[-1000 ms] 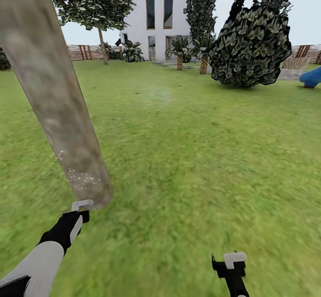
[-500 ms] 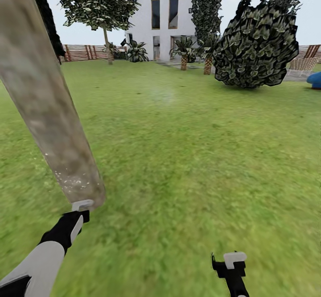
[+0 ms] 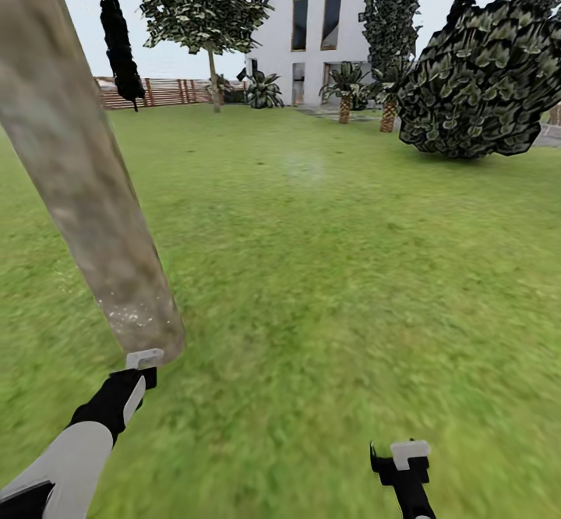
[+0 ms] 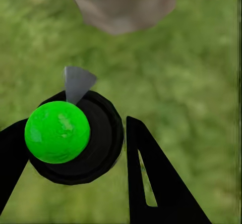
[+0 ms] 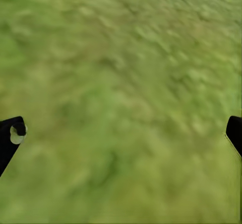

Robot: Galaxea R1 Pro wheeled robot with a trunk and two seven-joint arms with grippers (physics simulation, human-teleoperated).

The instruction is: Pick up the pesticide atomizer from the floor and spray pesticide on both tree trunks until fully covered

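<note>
The left gripper [image 4: 75, 148] pinches the pesticide atomizer [image 4: 70, 135], nozzle aimed ahead at the tree trunk [image 3: 86, 184], just beyond. The trunk's long axis rises away; the right gripper [image 5: 121, 133], spread empty, is farther off

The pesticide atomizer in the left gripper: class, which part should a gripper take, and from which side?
Grip the pesticide atomizer around its round black body, fingers on opposite sides, below the green cap. The left gripper already straddles it this way, which leaves the grey nozzle free to point toward the tree trunk.
</note>
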